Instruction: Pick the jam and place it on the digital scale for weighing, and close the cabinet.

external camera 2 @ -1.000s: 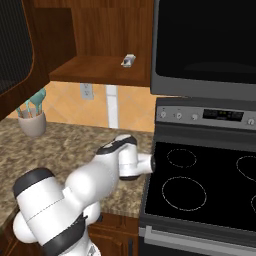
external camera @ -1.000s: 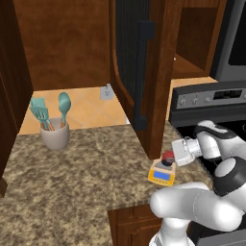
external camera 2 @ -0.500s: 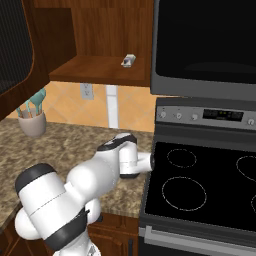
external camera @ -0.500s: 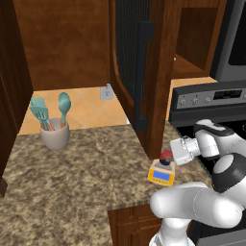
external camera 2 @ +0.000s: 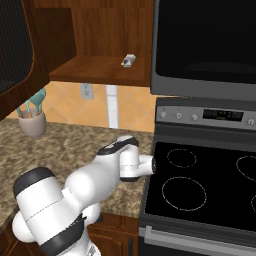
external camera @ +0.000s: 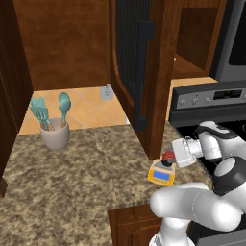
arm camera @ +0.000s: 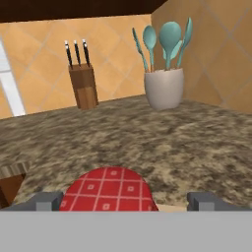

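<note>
The jam [external camera: 167, 156], a small dark-red jar, stands on the grey plate of the yellow-orange digital scale [external camera: 161, 175] at the counter's right end. In the hand view its red checked lid [arm camera: 109, 189] sits low in the centre. My gripper [external camera: 173, 155] reaches it from the right, and its fingertips [arm camera: 47, 201] stand wider than the lid, with a gap on the right side. The gripper [arm camera: 125, 201] is open. The cabinet door [external camera: 138, 72], with dark ribbed panel and black bar handle, hangs open over the counter just above the scale. Its edge [external camera 2: 14, 47] appears at the left of the right base view.
A grey crock of teal utensils [external camera: 54, 126] stands at the back left of the granite counter [external camera: 72, 182]. A knife block [arm camera: 82, 84] stands by the tiled wall. The black stove [external camera 2: 210, 185] borders the counter on the right, under a microwave [external camera 2: 205, 40].
The arm's elbow has shifted a little in the right base view. The jam has shifted a little on the scale, which stays where it was.
</note>
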### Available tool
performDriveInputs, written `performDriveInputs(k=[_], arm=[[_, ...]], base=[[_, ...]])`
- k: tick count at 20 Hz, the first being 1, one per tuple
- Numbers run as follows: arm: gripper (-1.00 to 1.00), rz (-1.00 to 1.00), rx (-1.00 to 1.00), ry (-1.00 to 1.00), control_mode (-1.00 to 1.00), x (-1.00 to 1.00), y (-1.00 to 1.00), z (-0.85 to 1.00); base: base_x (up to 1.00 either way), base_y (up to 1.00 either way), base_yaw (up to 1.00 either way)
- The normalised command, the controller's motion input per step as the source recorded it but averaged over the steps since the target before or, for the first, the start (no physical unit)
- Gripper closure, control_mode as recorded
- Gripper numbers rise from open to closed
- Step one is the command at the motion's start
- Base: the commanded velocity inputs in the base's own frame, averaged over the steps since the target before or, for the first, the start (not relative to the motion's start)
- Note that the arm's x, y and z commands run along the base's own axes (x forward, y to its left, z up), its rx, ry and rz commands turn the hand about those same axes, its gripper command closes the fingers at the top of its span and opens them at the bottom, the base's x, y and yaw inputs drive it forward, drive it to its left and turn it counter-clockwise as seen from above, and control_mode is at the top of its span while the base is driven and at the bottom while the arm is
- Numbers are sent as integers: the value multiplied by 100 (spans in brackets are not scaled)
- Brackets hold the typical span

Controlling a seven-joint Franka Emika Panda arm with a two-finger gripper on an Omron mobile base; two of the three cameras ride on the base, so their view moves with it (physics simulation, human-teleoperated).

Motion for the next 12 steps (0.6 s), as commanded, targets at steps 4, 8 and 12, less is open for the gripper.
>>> performDriveInputs(k=[4,8,12], arm=[[-100,0,0,-5,-100,0,0,0],[-100,0,0,-4,-100,-5,0,13],[-100,0,-5,-7,-100,-6,17,26]], base=[[0,0,0],[0,0,0],[0,0,0]])
